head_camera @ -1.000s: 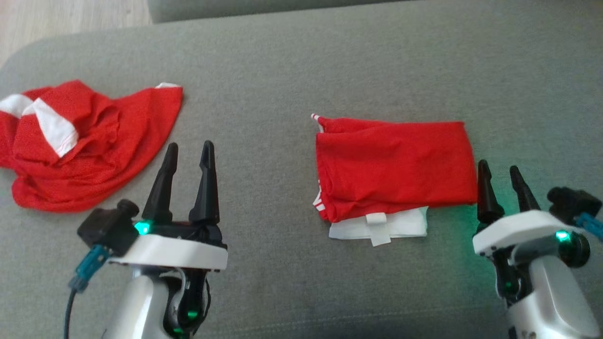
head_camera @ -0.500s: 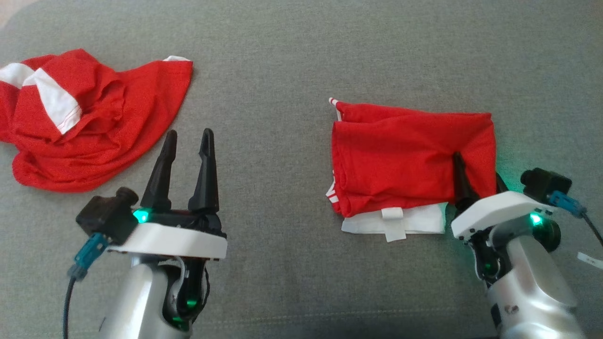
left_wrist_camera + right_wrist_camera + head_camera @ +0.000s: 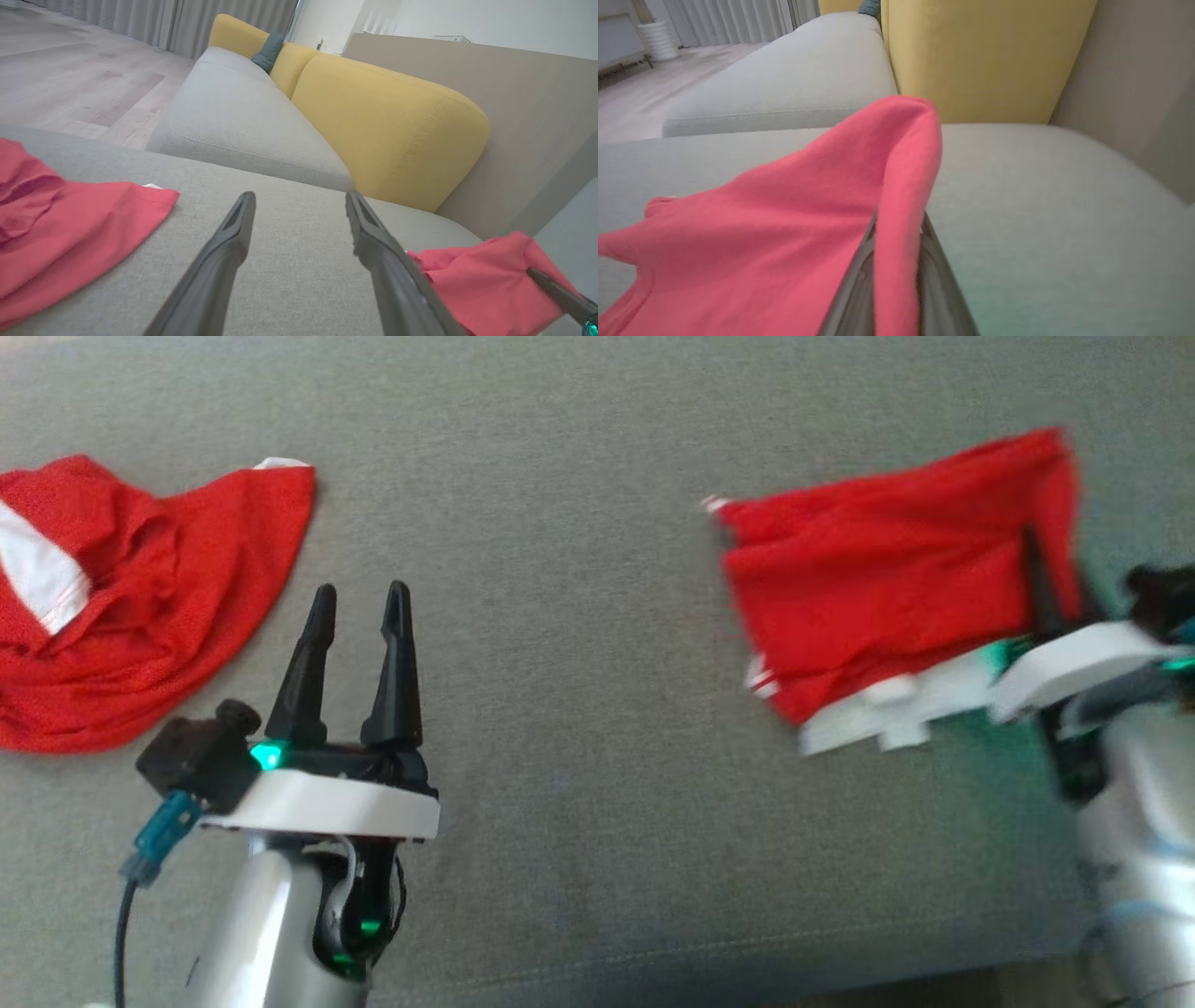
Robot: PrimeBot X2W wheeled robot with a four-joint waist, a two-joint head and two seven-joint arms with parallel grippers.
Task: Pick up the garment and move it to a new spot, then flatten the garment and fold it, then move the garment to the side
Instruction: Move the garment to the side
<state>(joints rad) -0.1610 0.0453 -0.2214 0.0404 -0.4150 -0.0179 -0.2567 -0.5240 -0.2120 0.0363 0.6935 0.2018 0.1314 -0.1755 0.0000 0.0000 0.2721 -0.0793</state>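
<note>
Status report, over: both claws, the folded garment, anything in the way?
Left claw open, empty. Right claw shut on folded garment, edge raised. Crumpled garment far left, clear of path.

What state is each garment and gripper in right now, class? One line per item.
folded garment: folded, right edge pinched and raised off the cushion.
crumpled garment: bunched up, lying loose on the cushion.
left gripper: open, holding nothing.
right gripper: shut on the folded garment's edge.

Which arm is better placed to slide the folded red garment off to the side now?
Right. The right tool is clamped on the folded garment at its right edge, which is raised. The left tool stands open over the cushion, apart from it.
</note>
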